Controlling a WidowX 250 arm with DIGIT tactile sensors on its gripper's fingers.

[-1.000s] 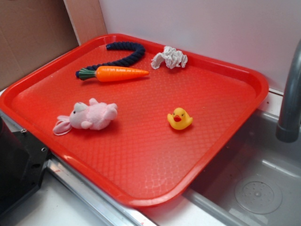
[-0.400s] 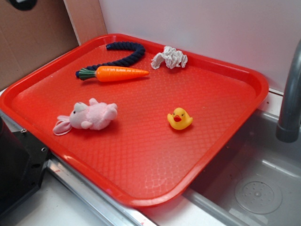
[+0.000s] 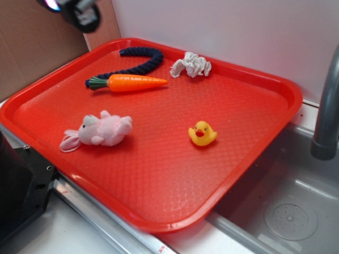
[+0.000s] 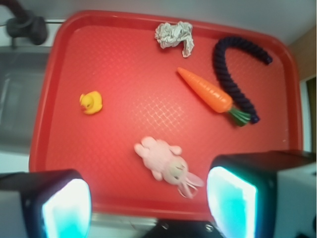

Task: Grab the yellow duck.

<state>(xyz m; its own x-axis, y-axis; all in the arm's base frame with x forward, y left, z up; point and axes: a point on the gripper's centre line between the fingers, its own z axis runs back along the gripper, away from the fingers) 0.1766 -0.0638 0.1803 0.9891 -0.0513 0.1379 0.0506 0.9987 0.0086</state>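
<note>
A wide red plastic tray with a raised rim and a fine diamond texture lies beside a grey metal sink basin; the small glossy yellow rubber duck with an orange-red beak sits upright on the tray floor, toward the side nearest the sink, well apart from everything else on the tray; in the wrist view the duck appears at the left of the tray, its beak pointing left; the pink plush bunny lies on its back across the tray from the duck, near the rim; further back the orange plastic carrot with a green top lies flat, just beside a curved dark navy rope that has one end by its green top; a crumpled white cloth scrap rests near the far rim, close to the rope's bend; a grey tap pipe rises at the sink's edge; the robot gripper shows only as a dark blurred shape at the top left of the exterior view, high above the tray's far corner; in the wrist view the gripper frames the bottom of the picture with its 2 fingers set wide apart, the jaws spread fully and holding nothing, the bunny visible between them far below.
</note>
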